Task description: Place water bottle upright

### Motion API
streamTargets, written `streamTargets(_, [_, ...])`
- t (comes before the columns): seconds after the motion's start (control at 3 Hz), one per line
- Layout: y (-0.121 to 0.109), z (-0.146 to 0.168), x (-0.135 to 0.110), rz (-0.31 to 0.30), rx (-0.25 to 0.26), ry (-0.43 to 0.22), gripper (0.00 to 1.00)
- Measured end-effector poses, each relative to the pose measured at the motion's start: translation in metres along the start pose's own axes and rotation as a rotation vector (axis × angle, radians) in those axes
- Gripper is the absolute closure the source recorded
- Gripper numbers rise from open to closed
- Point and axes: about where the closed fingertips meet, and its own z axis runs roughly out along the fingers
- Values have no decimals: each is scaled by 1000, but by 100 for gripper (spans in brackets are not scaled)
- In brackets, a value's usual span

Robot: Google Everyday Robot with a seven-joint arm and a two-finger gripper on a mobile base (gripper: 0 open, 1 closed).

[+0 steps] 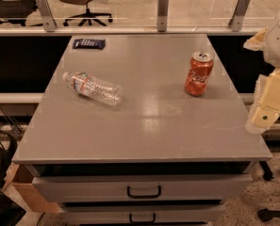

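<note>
Water bottle first: the small clear ribbed plastic one with a white cap and a red-and-blue banded label (91,87) is lying flat on its side on the left half of the smooth grey cabinet top (153,131), cap pointing to the far left. So the job looks like it hasn't started, we're at the reach-in step. The cream-coloured boxy gripper (264,114) hangs off the right edge of the top, well apart from the bottle, and it's wide open, with nothing in it.

Next move, I'd guess: cross over past the shiny orange soda can (199,74) standing upright on the right, then grab the bottle across its body. Thin ribbed plastic, round, probably rolls and squishes easily. A dark blue flat packet (88,43) sits at the back left.
</note>
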Motion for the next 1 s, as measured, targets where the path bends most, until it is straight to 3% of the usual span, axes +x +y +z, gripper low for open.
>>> streamTargets(0.33, [-2, -1, -4, -3, 5, -2, 0])
streamTargets(0.67, [-13, 2, -35, -11, 1, -32, 0])
streamTargets(1.0, [-27, 8, -81, -17, 12, -85, 0])
